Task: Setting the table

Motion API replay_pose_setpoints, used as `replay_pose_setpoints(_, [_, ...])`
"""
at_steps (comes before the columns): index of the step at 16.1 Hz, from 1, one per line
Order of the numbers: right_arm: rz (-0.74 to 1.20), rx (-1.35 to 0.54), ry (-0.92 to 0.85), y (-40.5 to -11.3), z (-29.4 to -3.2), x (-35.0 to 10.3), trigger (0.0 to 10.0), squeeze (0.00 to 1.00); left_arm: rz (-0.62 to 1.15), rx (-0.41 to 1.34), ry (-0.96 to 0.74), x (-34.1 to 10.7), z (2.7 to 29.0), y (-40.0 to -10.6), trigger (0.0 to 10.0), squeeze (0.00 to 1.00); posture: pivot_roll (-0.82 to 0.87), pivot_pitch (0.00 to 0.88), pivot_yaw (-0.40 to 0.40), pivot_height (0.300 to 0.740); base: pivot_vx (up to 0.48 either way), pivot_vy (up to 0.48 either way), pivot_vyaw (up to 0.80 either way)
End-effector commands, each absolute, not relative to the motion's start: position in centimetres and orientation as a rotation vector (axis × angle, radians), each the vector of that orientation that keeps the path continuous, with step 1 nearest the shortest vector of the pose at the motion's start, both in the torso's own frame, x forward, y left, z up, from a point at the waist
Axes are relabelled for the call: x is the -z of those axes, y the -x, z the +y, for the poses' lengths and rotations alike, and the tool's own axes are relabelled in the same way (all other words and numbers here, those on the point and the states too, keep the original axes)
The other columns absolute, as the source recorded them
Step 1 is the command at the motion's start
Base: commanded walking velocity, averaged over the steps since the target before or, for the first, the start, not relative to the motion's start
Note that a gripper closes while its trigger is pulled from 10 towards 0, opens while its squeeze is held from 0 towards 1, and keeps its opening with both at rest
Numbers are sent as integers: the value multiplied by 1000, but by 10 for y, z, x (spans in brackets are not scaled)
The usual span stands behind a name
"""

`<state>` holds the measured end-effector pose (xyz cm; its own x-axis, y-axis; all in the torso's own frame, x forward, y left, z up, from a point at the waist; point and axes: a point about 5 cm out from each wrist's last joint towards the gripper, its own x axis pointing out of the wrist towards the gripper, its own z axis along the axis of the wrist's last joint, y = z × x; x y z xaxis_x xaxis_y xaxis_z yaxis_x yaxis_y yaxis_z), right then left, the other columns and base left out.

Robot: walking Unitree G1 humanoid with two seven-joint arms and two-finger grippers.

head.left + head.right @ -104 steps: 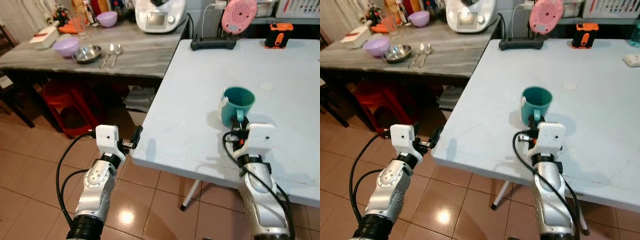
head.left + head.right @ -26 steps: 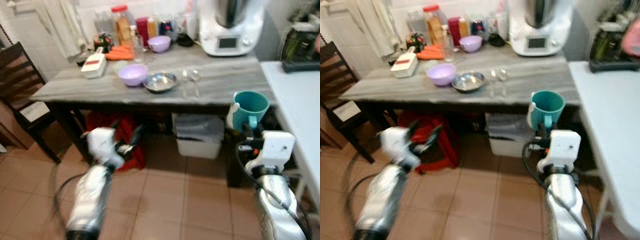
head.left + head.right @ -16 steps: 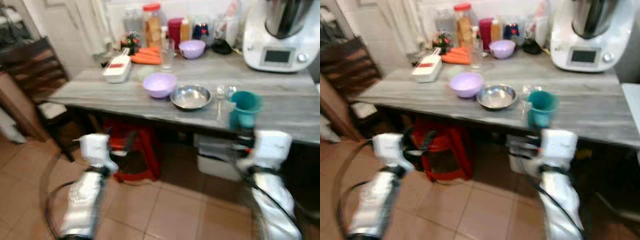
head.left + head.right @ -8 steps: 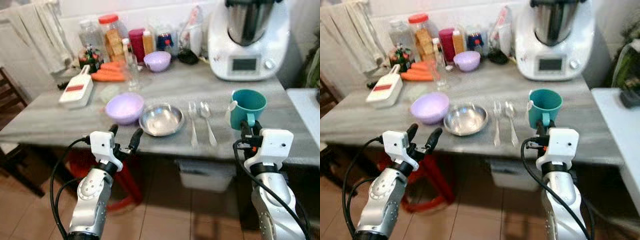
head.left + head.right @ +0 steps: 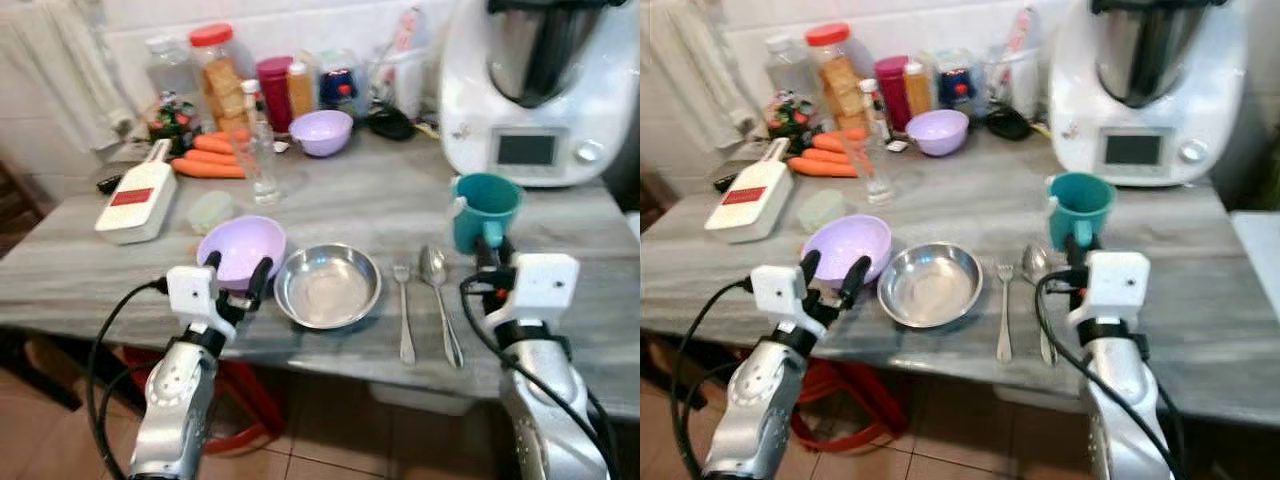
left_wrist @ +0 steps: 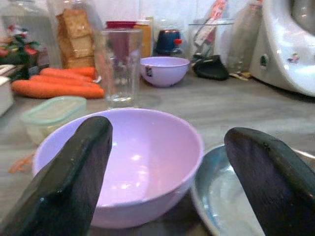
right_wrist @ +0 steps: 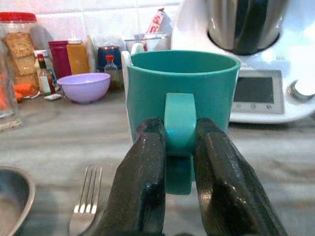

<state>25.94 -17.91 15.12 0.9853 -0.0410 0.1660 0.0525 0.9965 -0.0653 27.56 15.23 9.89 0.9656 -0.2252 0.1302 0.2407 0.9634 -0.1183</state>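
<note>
Teal plastic, the handled mug [image 7: 180, 113] is pinched by its handle between the two black fingers of the right hand [image 7: 178, 162], upright and held above the grey wood-grain surface [image 5: 360, 205], in front of the white kitchen machine with a small screen [image 5: 545, 85]. The round steel bowl [image 5: 328, 286] serves as the landmark: the mug is to its right and a little farther back, beyond the steel fork [image 5: 404, 310] and steel spoon [image 5: 440, 300] that lie side by side just right of the bowl. Just left of the steel bowl stands a pale lilac plastic bowl [image 6: 130, 160], nearly touching it. The left hand [image 5: 236, 285] hangs at this lilac bowl's near rim with its fingers spread wide, gripping nothing. Behind the lilac bowl, farther from the steel bowl, are a small clear lidded tub [image 5: 211, 210], an empty drinking glass [image 5: 264, 160], a few orange carrots [image 5: 212, 158] and a white slicer with a red label [image 5: 134, 203]. Well behind the steel bowl sits a second, smaller lilac bowl [image 5: 325, 131] in front of a row of jars and bottles [image 5: 255, 75]
</note>
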Motion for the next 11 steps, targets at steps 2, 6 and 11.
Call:
replay_pose_setpoints(2, [-186,10,62,-260,-170,-156,10000,0,-121,233,95,-98,167,-265,10000,0,-151,0,110,740,0,0,350])
replay_pose_setpoints(6, [-190,5,62,-263,-170,-157,10000,0,-107,302,99,-96,166,-257,10000,0,-147,0,106,740,0,0,552])
replay_pose_setpoints(11, [-199,-13,58,-276,-173,-163,10000,0,-122,438,142,-101,154,-255,10000,0,-145,0,102,740,0,0,0])
